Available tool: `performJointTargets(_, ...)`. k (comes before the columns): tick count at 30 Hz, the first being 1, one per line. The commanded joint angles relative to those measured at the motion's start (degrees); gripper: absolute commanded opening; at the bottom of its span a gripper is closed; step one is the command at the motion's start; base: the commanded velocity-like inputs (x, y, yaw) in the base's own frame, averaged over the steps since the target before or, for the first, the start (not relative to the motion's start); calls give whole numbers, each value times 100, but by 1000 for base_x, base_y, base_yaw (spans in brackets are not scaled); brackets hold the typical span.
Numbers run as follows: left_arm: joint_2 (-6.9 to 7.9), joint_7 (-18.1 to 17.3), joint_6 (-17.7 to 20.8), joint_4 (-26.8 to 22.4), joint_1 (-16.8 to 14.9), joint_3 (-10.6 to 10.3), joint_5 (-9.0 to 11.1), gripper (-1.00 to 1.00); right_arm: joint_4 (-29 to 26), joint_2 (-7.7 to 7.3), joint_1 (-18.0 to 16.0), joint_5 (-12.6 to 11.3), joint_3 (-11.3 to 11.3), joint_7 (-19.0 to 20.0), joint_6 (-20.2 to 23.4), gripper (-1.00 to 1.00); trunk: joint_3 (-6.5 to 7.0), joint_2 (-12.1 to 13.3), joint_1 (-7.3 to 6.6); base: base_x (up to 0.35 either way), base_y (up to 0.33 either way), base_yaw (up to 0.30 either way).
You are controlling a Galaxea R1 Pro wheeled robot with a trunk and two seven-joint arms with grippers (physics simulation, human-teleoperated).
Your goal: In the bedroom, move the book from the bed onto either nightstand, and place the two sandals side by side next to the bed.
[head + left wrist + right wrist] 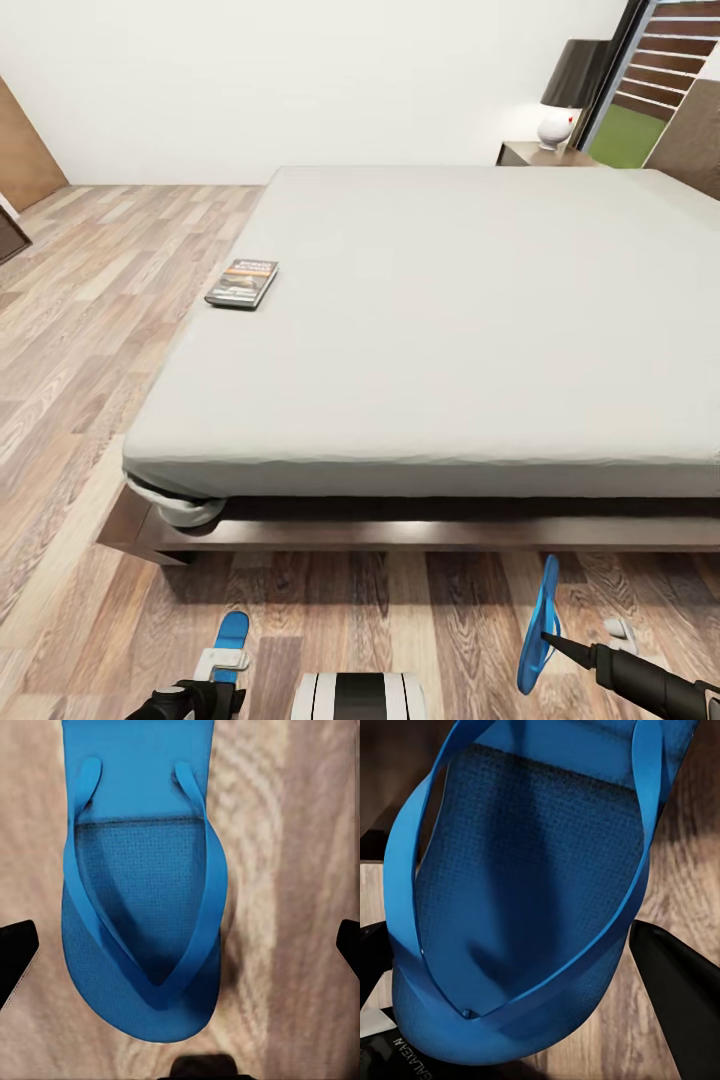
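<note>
The centre of the head view is taken up by the bed (450, 330), its grey sheet smooth above a dark frame. The book (242, 284) is seen flat near the bed's left edge. Wood-plank floor (90, 330) spreads down the left and along the bottom; a white wall is seen at the top, with a nightstand (535, 153) and lamp (572, 90) at upper right. At lower left, one sandal (229, 636) lies flat between the spread fingers of the left gripper (180, 945), which is released. At lower right, the other sandal (539, 628) is held on edge, grasped by the right gripper (521, 1016).
</note>
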Motion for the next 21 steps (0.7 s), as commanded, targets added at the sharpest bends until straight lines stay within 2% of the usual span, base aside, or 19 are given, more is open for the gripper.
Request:
performJointTargets(1, 5, 6, 31, -11, -1, -30, 40, 100, 10, 4, -12, -70, -78, 26, 16, -100, -2, -1, -1, 0, 0, 0)
performJointTargets(4, 10, -20, 27, -16, -1, -30, 43, 100, 7, 4, -12, -70, -78, 26, 16, -100, -2, -1, -1, 0, 0, 0)
performJointTargets(7, 27, -234, 25, -32, -1, -17, 47, 100, 9, 4, -12, -70, -78, 26, 16, -100, -2, -1, -1, 0, 0, 0)
performJointTargets(8, 47, -405, 25, -34, -1, -9, 47, 100, 10, 4, -12, -70, -78, 26, 16, -100, -2, -1, -1, 0, 0, 0)
performJointTargets(10, 186, -962, 25, -37, -1, 22, 53, 100, 8, 4, -12, -70, -78, 26, 16, -100, -2, -1, -1, 0, 0, 0)
performJointTargets(11, 229, -1079, 25, -39, -1, 38, 54, 100, 8, 4, -12, -70, -78, 26, 16, -100, -2, -1, -1, 0, 0, 0)
performJointTargets(12, 365, -1412, 25, -48, -1, 125, 56, 100, 9, 4, -12, -70, -78, 26, 16, -100, -2, -1, -1, 0, 0, 0)
performJointTargets(15, 647, -1856, 25, -61, -1, 459, 57, 100, 11, 4, -12, -70, -78, 26, 16, -100, -2, -1, -1, 0, 0, 0)
performJointTargets(18, 1040, -2455, 25, -172, -1, 1078, 57, 100, 9, 4, -12, -70, -78, 26, 16, -100, -2, -1, -1, 0, 0, 0)
performJointTargets(19, 1104, -2587, 25, -187, -1, 1181, 55, 100, 8, 4, -12, -70, -78, 26, 16, -100, -2, -1, -1, 0, 0, 0)
performJointTargets(21, 1364, -3201, 29, -217, -1, 1549, 51, 100, 9, 4, -12, -70, -78, 26, 16, -100, -2, -1, -1, 0, 0, 0)
